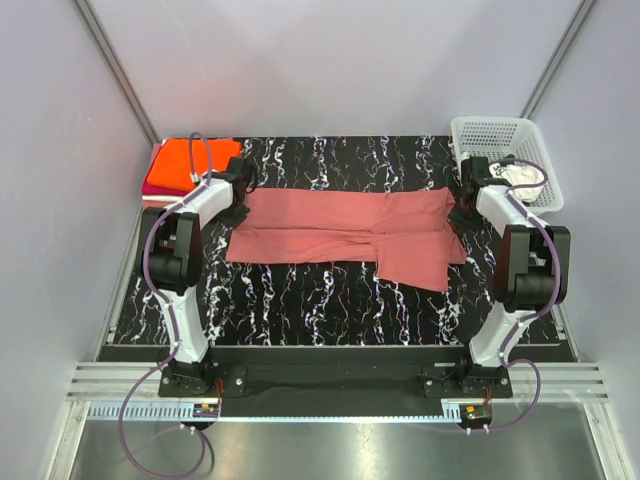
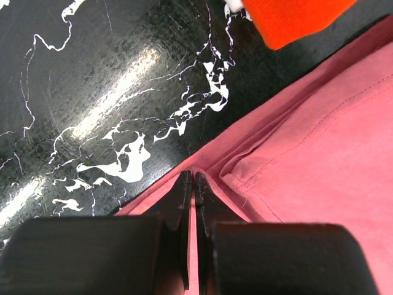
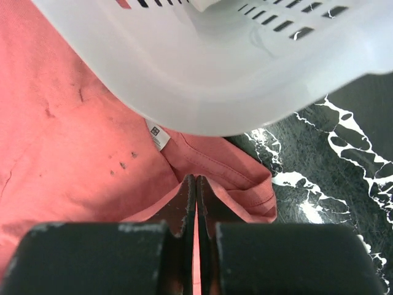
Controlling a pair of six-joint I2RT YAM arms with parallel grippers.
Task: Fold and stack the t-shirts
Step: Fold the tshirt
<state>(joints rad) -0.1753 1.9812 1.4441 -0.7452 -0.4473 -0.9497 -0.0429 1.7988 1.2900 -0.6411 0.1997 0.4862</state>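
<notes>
A dusty rose-red t-shirt (image 1: 340, 228) lies stretched sideways across the black marbled table, one part hanging toward the front at the right. My left gripper (image 1: 238, 206) is at its left end, and in the left wrist view it (image 2: 194, 176) is shut on the rose cloth (image 2: 319, 141) at its edge. My right gripper (image 1: 462, 212) is at the shirt's right end. The right wrist view shows it (image 3: 196, 179) shut on the rose cloth (image 3: 73, 141) near the collar and its label (image 3: 158, 135). Folded orange (image 1: 190, 158) and magenta (image 1: 156, 187) t-shirts are stacked at the back left.
A white mesh basket (image 1: 478, 130) stands at the back right, close behind the right gripper, with a white cloth (image 1: 520, 174) inside; its wall (image 3: 233, 74) hangs over the right wrist view. The orange stack's corner (image 2: 295, 18) sits just beyond the left gripper. Grey walls enclose the table.
</notes>
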